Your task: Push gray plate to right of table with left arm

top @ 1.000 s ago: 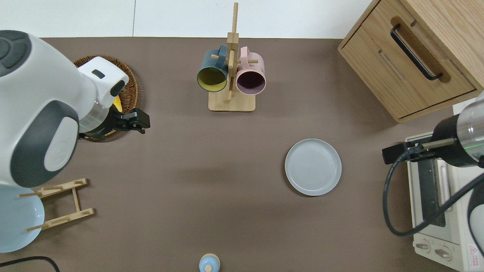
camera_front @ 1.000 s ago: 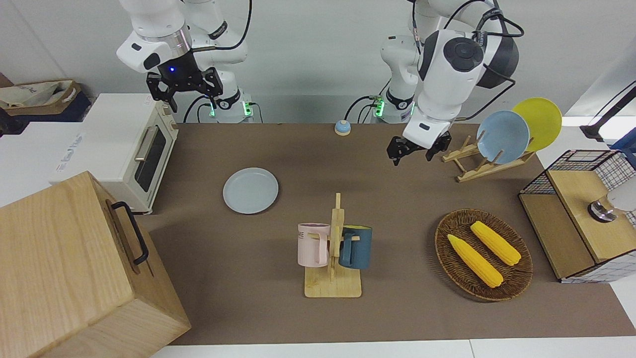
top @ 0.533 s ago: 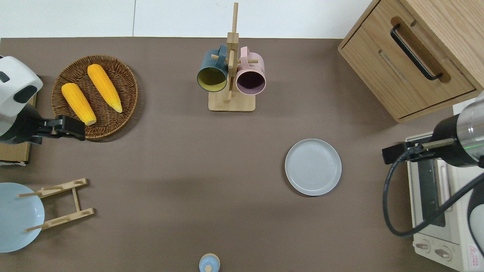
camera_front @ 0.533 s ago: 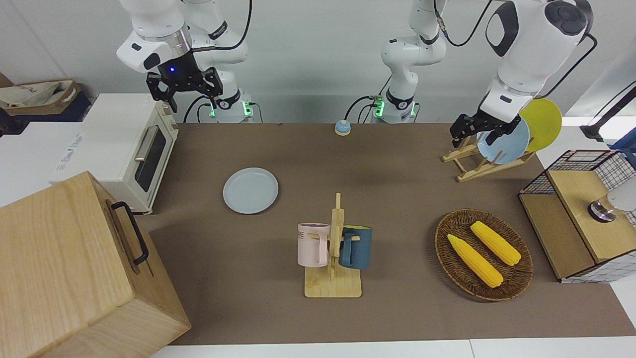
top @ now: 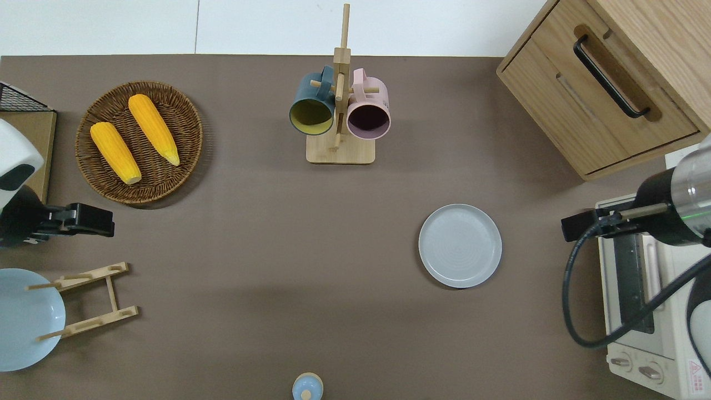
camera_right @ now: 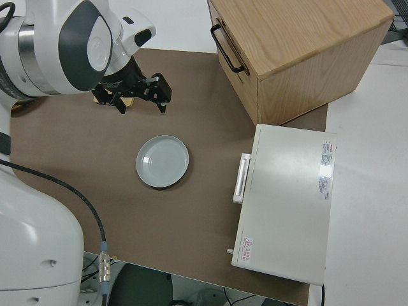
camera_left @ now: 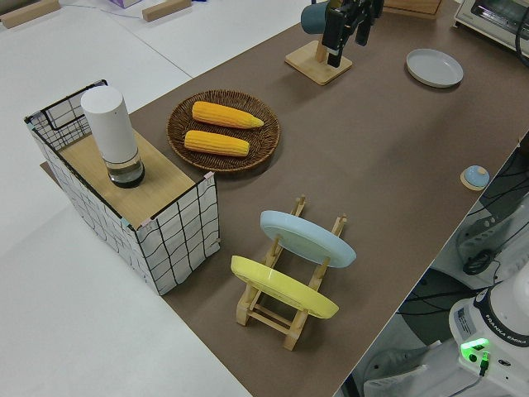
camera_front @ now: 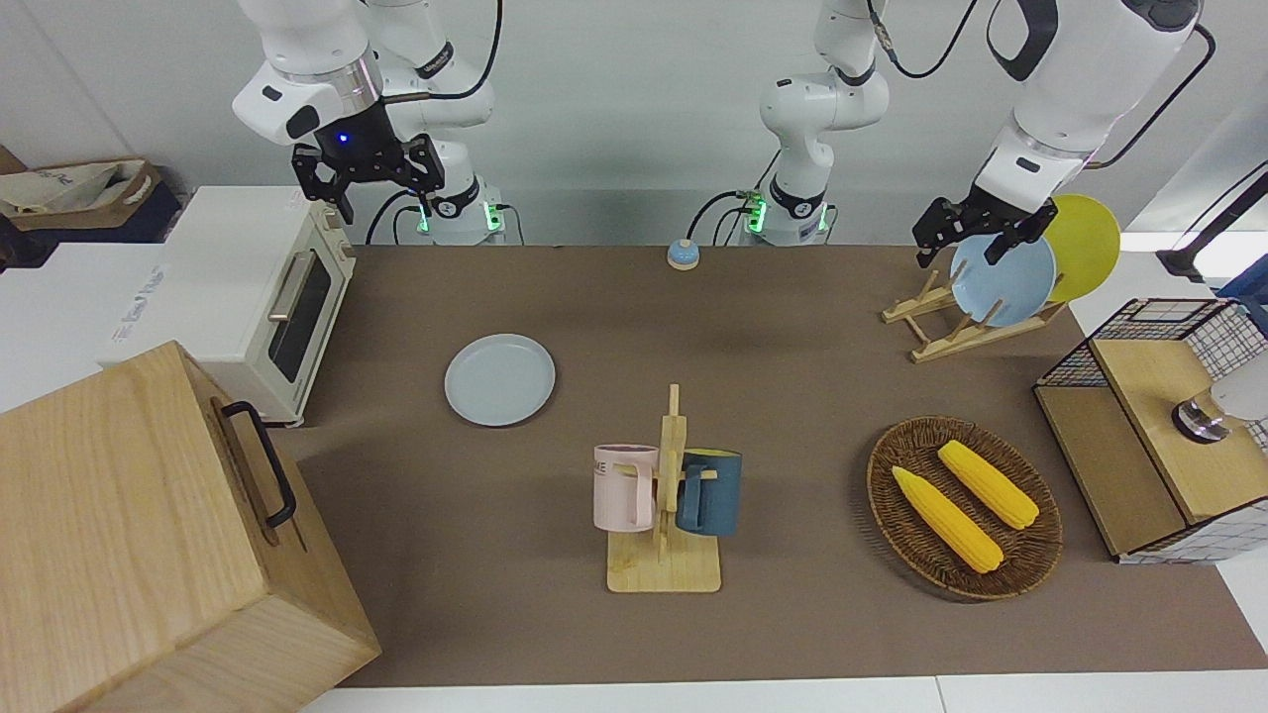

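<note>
The table (camera_front: 446, 594) has a matte brown top with white edges, against a pale wall. A wooden cabinet (camera_front: 149, 535) with a black handle and, nearer to the robots, a cream toaster oven (camera_front: 248, 287) fill the right arm's end. The right arm is parked, the right gripper (camera_front: 367, 178) with its fingers spread wide.

The left gripper (camera_front: 976, 230) hangs at the opposite end, over bare table between the wicker basket and the plate rack in the overhead view. Its fingers look parted, though the distance makes this less sure. A wire-sided box (camera_front: 1149, 396) with a wooden lid stands at that end.

The wicker basket (camera_front: 892, 515) holds two corn cobs (camera_front: 946, 520).

The gray plate (camera_front: 499, 379) lies flat, face up. Being round, it has no long axis. It sits toward the right arm's end, near the toaster oven's door but not touching it, and nearer to the robots than the cabinet. It is well apart from the left gripper, with open table between them.

The mug rack (camera_front: 669, 564) at mid-table carries a pink mug (camera_front: 622, 487) and a dark blue mug (camera_front: 708, 492). The plate rack (camera_front: 951, 332) holds a sky-blue plate (camera_front: 1003, 274) and a yellow plate (camera_front: 1085, 243) on edge. A small bell (camera_front: 682, 254) sits at the robots' edge.
</note>
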Robot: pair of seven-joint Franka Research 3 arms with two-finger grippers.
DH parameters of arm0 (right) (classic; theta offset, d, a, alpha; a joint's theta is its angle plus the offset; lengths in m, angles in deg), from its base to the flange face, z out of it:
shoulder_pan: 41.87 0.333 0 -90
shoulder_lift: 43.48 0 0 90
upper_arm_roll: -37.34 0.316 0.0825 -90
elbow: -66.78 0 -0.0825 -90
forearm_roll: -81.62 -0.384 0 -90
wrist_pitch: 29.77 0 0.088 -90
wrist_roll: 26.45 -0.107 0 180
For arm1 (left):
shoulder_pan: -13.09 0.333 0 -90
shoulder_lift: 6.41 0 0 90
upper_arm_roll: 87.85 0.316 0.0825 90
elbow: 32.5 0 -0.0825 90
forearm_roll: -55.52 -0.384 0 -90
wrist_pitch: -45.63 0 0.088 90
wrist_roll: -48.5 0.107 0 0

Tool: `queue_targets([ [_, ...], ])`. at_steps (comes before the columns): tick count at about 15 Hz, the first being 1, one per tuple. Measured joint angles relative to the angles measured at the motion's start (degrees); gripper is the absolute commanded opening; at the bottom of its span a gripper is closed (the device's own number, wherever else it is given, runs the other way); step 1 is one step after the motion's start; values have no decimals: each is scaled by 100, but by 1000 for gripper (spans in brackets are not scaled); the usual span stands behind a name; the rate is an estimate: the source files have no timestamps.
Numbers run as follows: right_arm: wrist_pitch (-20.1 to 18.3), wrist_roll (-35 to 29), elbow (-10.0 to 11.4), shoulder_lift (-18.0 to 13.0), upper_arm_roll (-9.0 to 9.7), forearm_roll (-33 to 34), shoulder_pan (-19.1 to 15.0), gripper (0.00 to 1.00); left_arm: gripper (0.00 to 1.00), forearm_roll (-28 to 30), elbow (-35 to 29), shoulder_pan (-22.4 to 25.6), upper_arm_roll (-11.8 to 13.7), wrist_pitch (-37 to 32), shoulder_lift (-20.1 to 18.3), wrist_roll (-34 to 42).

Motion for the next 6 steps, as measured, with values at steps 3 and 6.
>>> queue_targets([
  [3,0,0,0,0,0,0,0,983,998,11,-380,0,1,188,-193,0],
  [6,0,0,0,0,0,0,0,983,998,12,-462,0,5,213,-246,0],
])
